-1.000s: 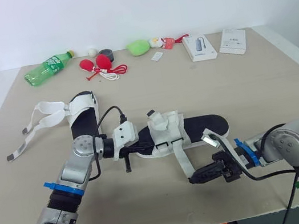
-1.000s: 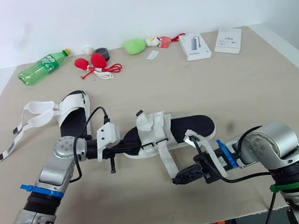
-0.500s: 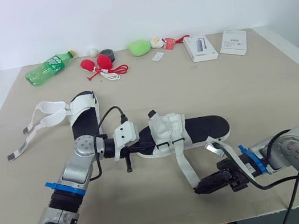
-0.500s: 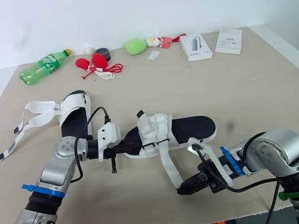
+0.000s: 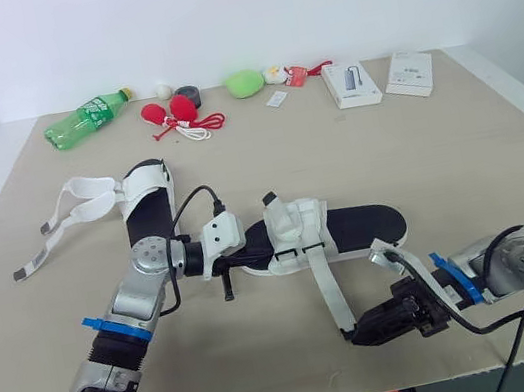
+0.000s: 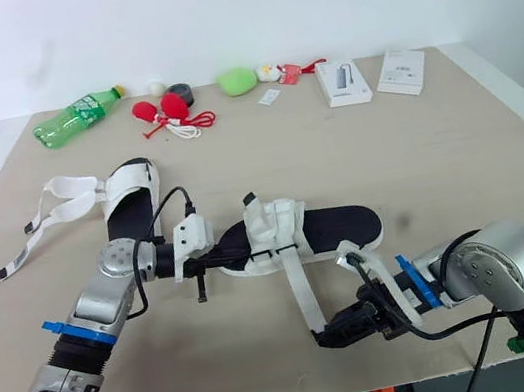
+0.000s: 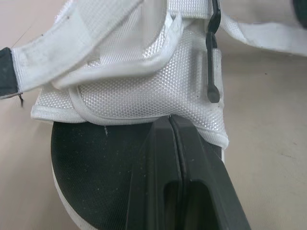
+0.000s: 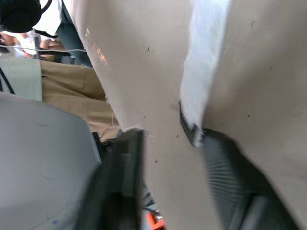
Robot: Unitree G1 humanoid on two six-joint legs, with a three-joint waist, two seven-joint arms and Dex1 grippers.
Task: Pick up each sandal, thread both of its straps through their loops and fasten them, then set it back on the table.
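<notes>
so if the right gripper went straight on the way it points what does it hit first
Most likely the dark tip of the loose strap, lying just ahead between the right gripper's open fingers.

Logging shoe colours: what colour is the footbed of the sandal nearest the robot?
Black footbed, clearest in the left wrist view.

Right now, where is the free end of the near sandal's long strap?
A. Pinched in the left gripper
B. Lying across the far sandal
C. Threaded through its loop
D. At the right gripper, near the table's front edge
D: the strap runs from the near sandal toward the table's front edge, and its tip lies at the right gripper, whose fingers are apart.
</notes>
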